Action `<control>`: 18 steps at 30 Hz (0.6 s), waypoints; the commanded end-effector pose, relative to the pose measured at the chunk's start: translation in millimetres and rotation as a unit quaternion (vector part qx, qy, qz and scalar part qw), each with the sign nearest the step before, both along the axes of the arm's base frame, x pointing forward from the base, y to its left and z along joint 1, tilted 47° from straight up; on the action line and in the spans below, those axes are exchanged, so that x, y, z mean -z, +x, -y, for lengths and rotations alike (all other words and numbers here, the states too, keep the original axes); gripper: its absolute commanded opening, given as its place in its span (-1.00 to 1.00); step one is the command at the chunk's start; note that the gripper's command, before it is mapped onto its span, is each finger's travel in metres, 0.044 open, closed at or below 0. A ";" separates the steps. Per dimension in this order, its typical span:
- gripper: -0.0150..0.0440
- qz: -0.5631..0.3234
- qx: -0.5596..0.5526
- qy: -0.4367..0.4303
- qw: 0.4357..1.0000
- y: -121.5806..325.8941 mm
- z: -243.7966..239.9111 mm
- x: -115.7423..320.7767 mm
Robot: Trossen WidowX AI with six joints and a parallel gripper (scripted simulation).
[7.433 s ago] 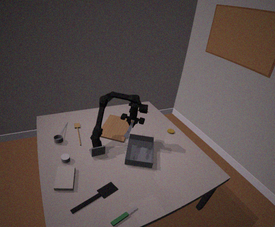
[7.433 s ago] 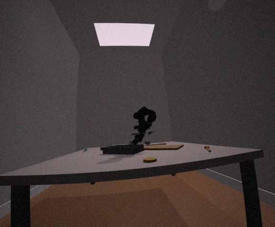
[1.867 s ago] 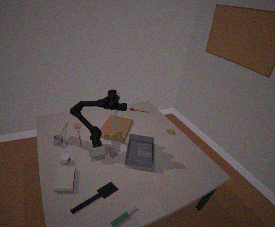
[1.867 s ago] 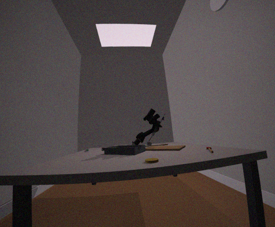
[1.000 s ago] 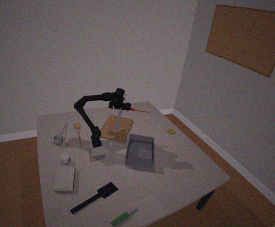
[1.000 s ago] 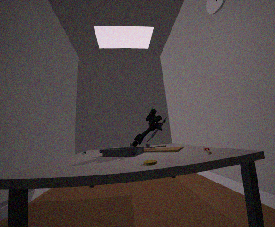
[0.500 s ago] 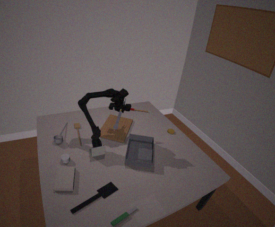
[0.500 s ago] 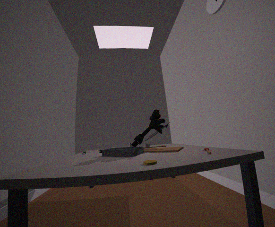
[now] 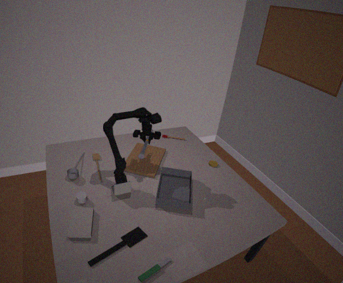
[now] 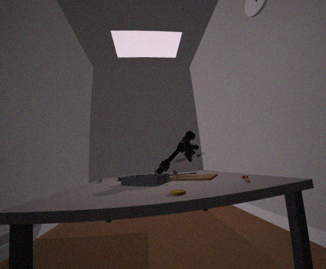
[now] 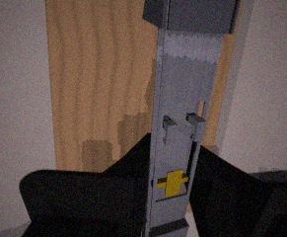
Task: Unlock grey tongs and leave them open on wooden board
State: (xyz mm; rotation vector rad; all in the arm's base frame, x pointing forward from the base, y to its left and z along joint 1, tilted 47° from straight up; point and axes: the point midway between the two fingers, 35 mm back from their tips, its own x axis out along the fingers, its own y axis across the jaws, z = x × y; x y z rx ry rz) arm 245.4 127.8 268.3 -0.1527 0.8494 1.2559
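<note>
My six-joint arm [image 9: 113, 142] [image 10: 173, 155] rises from its base, bends at the elbow and reaches out high above the tabletop. From there the gripper [image 9: 147, 140] [image 10: 190, 159] [image 11: 165, 139] hangs angled downward, its two black fingers pressed on the grey tongs between them.

Grey table [image 9: 171, 240] [image 10: 244, 189] | wooden board [image 9: 139, 168] [image 10: 195, 177] [image 11: 99, 74] | roasting tin [image 9: 174, 205] [image 10: 145, 180] | black spatula [image 9: 114, 249] | yellow disc [image 9: 213, 163] [image 10: 177, 192]
</note>
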 end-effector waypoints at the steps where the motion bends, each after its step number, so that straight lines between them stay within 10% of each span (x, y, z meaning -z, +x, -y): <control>1: -1.00 -0.009 -0.039 -0.030 0.999 -7.8 -1.7 0.8; 18: -1.00 -0.016 -0.047 -0.034 0.998 -9.2 -7.0 5.5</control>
